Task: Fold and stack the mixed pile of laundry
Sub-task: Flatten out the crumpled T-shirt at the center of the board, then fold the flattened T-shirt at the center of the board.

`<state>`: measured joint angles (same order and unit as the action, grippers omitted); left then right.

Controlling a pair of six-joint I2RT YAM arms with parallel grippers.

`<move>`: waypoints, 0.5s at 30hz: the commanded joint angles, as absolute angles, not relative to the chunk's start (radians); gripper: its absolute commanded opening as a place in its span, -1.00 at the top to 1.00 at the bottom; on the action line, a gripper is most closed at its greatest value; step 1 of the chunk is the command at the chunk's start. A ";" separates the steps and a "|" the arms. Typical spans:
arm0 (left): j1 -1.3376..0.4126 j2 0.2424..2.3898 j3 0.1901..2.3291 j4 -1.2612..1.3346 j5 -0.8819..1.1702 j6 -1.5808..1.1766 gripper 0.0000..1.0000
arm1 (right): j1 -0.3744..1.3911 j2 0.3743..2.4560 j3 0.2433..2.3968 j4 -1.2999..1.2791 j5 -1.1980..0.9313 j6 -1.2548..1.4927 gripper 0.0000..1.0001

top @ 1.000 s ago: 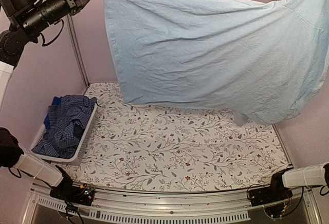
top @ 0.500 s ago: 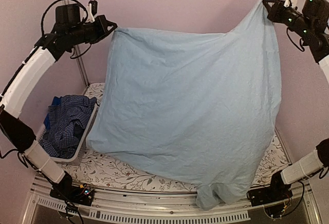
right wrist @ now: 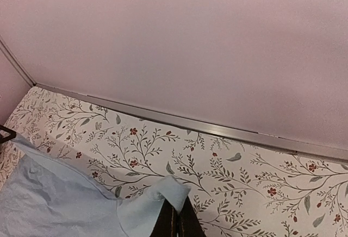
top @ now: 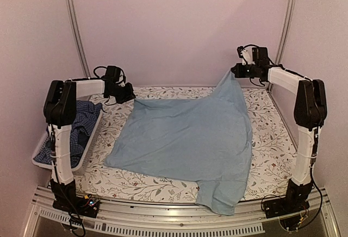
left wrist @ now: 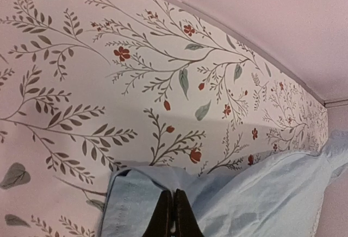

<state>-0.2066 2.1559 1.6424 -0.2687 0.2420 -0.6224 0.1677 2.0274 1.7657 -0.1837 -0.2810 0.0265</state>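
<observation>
While the left end effector (top: 126, 92) and right end effector (top: 235, 72) pinched far corners of the soft, creased light-blue shirt (top: 185, 139), I saw it spread across the floral bench (top: 272, 139).

Light-blue shirt (top: 190, 133): soft matt cloth; basket (top: 41, 158): plastic.

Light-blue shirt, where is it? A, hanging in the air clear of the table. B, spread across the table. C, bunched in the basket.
B: the light-blue shirt lies mostly flat across the table, only its far corners lifted; the basket holds the checked shirt instead.
</observation>
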 commanded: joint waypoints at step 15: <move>-0.071 2.568 2.167 -0.166 0.513 -0.686 1.00 | 0.090 2.491 2.275 -0.175 -0.419 0.169 1.00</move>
<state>-0.0814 2.5507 2.1391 -0.1799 0.4309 -0.6830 0.0868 2.4874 2.2509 -0.1593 -0.3634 0.1318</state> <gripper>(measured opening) 0.006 0.005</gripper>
